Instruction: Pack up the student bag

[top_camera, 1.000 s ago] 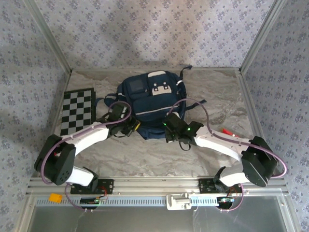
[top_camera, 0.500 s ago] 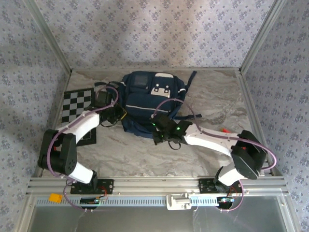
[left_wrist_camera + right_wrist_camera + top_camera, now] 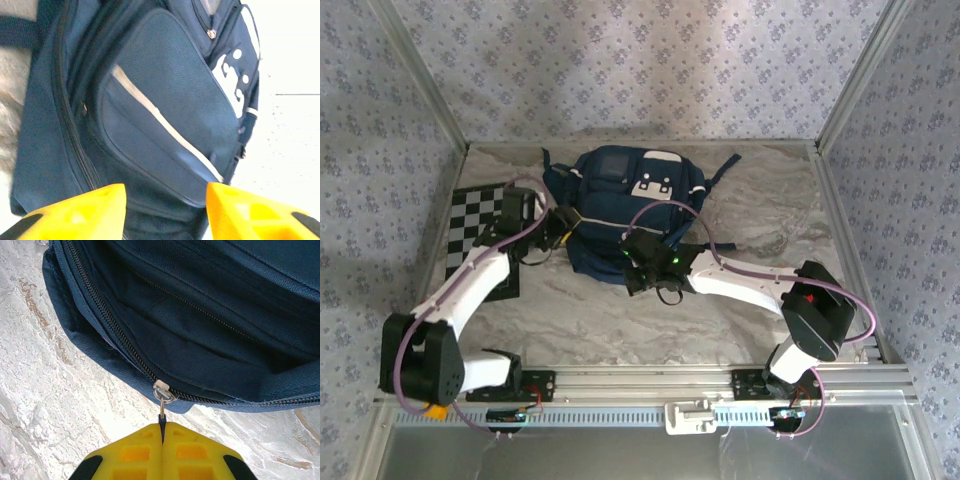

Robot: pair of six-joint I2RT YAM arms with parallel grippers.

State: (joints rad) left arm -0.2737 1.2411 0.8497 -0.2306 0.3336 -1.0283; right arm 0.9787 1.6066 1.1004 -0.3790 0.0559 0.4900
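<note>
Top external view: student bag [image 3: 620, 215] sits mid tabletop [image 3: 620, 320] toward the far edge, checkerboard [image 3: 470, 215] at the left edge half under the left arm [image 3: 480, 275]. Right jaws pinched tight on the zipper pull [image 3: 162, 394] at the bag's near end. Left jaws spread apart, holding nothing, just off the front pocket [image 3: 170, 115]. White marks on the flap [image 3: 235, 75] too blurry to read.

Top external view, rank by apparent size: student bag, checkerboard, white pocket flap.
1. student bag
2. checkerboard, partly covered by the left arm
3. white pocket flap
</note>
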